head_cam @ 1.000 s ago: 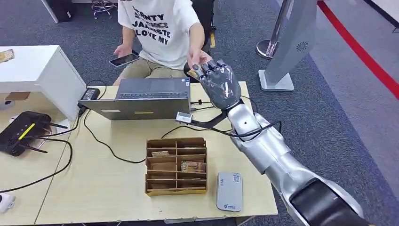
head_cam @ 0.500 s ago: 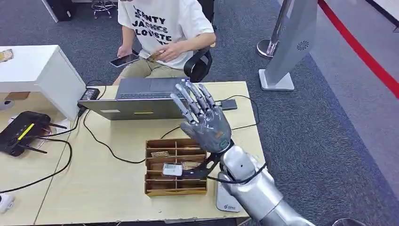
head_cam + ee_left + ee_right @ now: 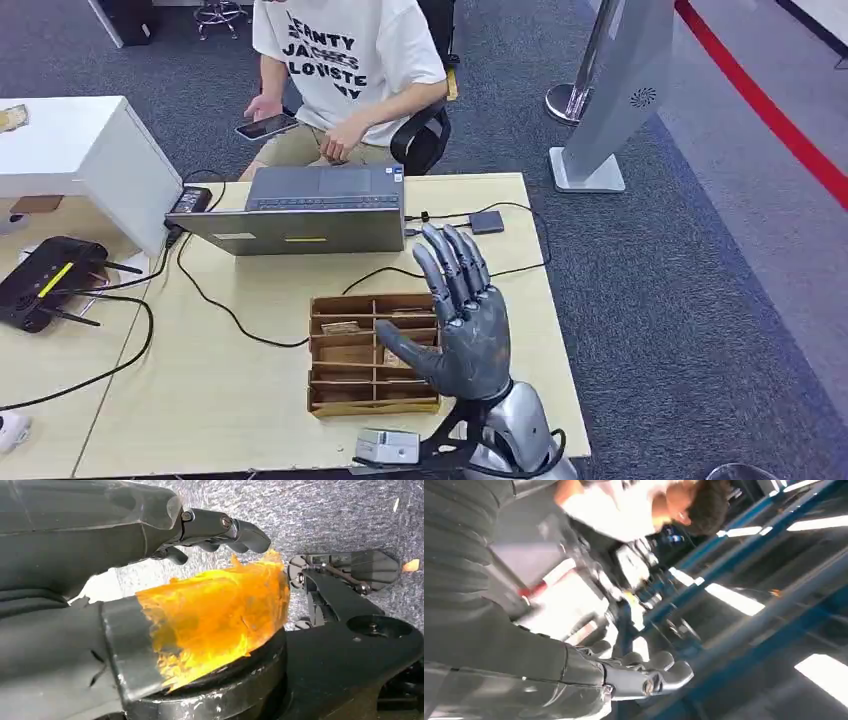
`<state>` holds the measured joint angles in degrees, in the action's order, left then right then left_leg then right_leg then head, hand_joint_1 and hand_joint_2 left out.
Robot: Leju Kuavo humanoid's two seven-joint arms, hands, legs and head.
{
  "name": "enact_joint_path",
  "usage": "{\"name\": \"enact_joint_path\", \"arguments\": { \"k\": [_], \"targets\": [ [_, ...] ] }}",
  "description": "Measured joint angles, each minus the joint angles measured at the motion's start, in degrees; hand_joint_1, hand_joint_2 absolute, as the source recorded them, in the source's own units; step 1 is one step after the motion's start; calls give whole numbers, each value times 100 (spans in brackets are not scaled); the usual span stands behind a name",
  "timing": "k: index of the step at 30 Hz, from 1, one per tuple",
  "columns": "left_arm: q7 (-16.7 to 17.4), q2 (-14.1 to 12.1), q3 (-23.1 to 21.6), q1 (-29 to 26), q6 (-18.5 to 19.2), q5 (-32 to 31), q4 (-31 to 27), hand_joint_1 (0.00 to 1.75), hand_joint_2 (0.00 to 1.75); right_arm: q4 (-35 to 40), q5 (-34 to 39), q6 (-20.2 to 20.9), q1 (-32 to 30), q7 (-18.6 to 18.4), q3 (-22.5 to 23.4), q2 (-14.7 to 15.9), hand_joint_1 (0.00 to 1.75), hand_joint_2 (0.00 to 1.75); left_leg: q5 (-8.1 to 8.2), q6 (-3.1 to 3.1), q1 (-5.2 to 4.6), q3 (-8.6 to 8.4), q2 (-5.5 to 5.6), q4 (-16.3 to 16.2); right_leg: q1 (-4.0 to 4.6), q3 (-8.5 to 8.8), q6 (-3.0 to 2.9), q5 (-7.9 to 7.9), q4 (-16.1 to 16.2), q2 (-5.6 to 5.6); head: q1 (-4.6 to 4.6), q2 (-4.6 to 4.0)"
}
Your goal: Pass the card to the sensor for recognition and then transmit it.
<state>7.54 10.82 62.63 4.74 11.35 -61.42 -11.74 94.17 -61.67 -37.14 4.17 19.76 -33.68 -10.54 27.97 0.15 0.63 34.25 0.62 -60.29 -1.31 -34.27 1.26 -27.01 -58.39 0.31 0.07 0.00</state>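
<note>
My right hand [image 3: 462, 325] is raised over the near right part of the table, palm facing forward, fingers spread and holding nothing. It hovers beside the brown divided card box [image 3: 345, 395], which has cards [image 3: 341, 327] lying in its compartments. The grey sensor pad is hidden behind my wrist. In the right wrist view the fingers [image 3: 649, 677] stand apart with nothing between them. My left hand [image 3: 150, 580] hangs low over the carpet; its dark fingers [image 3: 225, 527] are loosely bent, and it holds nothing. A seated person [image 3: 345, 60] faces the table with a hand [image 3: 335, 145] near the lap.
A grey laptop [image 3: 310, 210] stands at the table's far side with cables trailing to a small dark box [image 3: 487, 221]. A black router [image 3: 45, 280] sits at the left. The person's other hand holds a phone [image 3: 265, 125]. A grey stand [image 3: 610, 110] rises at the right.
My right arm has pulled back from the person's outstretched hand to the table's near edge, the hand empty. The person's hand has drawn back to the lap.
</note>
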Motion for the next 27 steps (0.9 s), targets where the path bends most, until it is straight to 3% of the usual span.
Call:
{"name": "enact_joint_path", "arguments": {
  "k": [4, 5, 6, 8, 19, 23, 27],
  "targets": [
    [7, 22, 95, -8, -5, 59, 0, 0, 0, 150, 217, 0, -243, -57, -160, 111, 2, 175, 4, -1, 0, 0, -4, 0, 0, -4, -1, -2, 0, 3, -2, 0],
    [7, 26, 123, -8, -7, 64, 0, 0, 0, 148, 338, 0, -248, -32, -177, 177, 31, 175, 4, 0, 0, -1, -3, 0, 0, -2, -1, -3, 1, 2, 0, 0],
    [7, 29, 143, -10, -9, 68, 0, 0, 0, 143, 397, 0, -269, -6, -177, 223, 140, 175, 5, 2, 0, 0, -3, 0, 0, -1, 0, -3, 1, 1, 0, 0],
    [7, 31, 180, -24, -22, 75, 0, 0, 0, 106, 525, 2, -310, 55, -190, 323, 169, 175, 6, 3, 0, 0, -3, 0, 0, 0, 0, -1, 1, 2, 0, 0],
    [7, 33, 230, -30, -66, 75, 0, 0, 0, -23, 709, 2, -330, 0, -300, 466, 175, 175, 5, 3, 0, -2, -3, 0, 0, 0, 0, 0, 0, 2, -2, 0],
    [-28, 31, 267, -29, -88, 53, 0, 0, 0, -211, 556, 2, -254, -483, -510, 673, 175, 175, 5, 3, 0, -1, -3, 0, 0, 0, 0, 0, 0, 2, 0, 0],
    [-37, 26, 270, -29, -105, 22, 0, 0, 0, -285, 370, 0, -213, -656, -595, 746, 175, 175, 5, 3, 0, -1, -3, 0, 0, 0, 0, 0, 0, 2, 0, 0]
  ]
}}
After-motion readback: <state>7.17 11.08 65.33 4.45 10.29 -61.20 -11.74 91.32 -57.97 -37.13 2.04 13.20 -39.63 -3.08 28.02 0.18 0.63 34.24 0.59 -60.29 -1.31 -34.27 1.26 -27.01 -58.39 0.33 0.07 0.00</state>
